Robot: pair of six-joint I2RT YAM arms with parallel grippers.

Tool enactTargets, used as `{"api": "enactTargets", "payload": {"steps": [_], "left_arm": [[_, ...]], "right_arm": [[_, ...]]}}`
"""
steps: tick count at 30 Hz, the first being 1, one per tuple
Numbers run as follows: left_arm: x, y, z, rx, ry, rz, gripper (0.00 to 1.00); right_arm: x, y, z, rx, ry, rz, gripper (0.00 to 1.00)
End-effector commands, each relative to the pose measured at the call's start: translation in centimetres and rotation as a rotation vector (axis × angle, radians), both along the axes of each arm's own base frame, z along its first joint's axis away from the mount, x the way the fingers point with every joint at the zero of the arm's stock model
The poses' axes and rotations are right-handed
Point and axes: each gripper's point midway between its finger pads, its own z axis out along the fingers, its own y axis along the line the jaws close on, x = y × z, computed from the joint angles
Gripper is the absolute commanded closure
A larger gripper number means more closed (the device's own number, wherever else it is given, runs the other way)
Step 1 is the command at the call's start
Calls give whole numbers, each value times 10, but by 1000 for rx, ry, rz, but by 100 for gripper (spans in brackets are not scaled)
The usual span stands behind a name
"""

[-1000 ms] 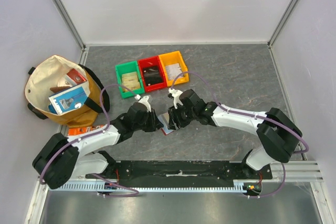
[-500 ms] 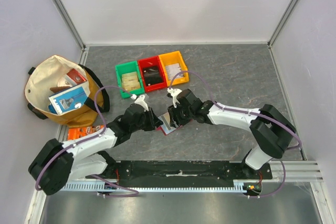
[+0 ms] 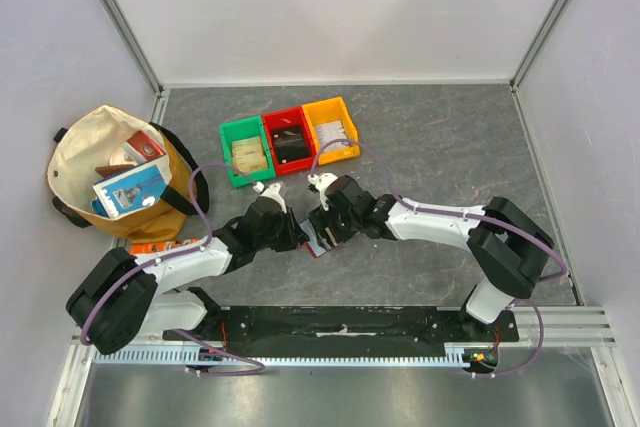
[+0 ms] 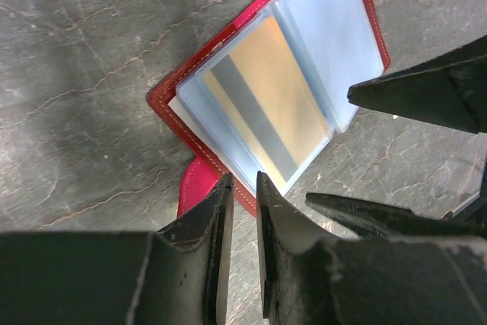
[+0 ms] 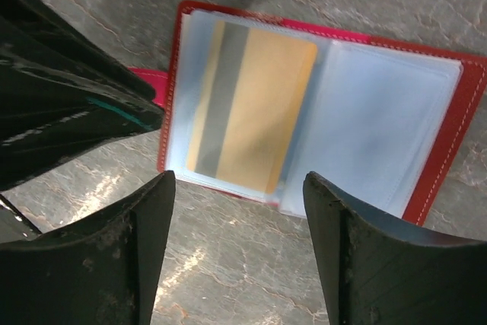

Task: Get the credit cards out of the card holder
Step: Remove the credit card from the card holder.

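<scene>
Card holder (image 5: 358, 119) open, one gold card (image 5: 251, 104) sleeved, left end effector (image 4: 243, 179) nearly closed, right end effector (image 5: 237, 179) spread wide.

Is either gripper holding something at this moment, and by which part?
The right gripper is open above the card holder and holds nothing. The left gripper is almost closed at the holder's edge; whether it pinches that edge cannot be told.

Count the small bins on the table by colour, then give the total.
Green bin: 1
Red bin: 1
Yellow bin: 1
Total: 3
</scene>
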Motion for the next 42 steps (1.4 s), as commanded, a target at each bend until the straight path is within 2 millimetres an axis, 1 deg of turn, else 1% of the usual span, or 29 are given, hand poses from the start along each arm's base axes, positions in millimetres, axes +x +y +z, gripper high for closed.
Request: {"api": "enactTargets", "payload": {"steps": [1, 4, 6, 8, 9, 10, 14, 16, 19, 29, 34, 37, 42], "left_arm": [[1, 10, 0, 36, -6, 27, 76], [-3, 12, -6, 61, 13, 16, 76], [-4, 14, -8, 74, 24, 16, 78], [-7, 16, -9, 87, 33, 14, 82], [-6, 22, -12, 115, 34, 34, 85], [-6, 24, -11, 119, 29, 36, 89], [-10, 29, -17, 144, 46, 34, 90], [-13, 30, -21, 151, 60, 29, 91], [-15, 30, -27, 164, 78, 23, 93], [-16, 29, -35, 184, 104, 9, 97], [-17, 29, -37, 187, 111, 4, 98], [-17, 29, -38, 187, 115, 4, 98], [-17, 30, -39, 186, 118, 6, 98]], "right_arm": [[14, 15, 17, -37, -122, 4, 23], [17, 17, 16, -85, -161, -4, 21], [16, 21, 14, -99, -168, 7, 21], [15, 23, 10, -121, -176, 11, 21], [15, 24, 8, -134, -178, 11, 21], [15, 25, 6, -145, -184, 11, 21], [12, 27, -2, -182, -193, 17, 21], [13, 25, -4, -207, -204, 6, 21], [15, 22, -3, -222, -215, -9, 24], [18, 21, 16, -214, -238, -7, 41], [21, 18, 23, -215, -242, -15, 43], [25, 15, 31, -199, -245, -29, 43], [29, 8, 36, -158, -203, -40, 43]]}}
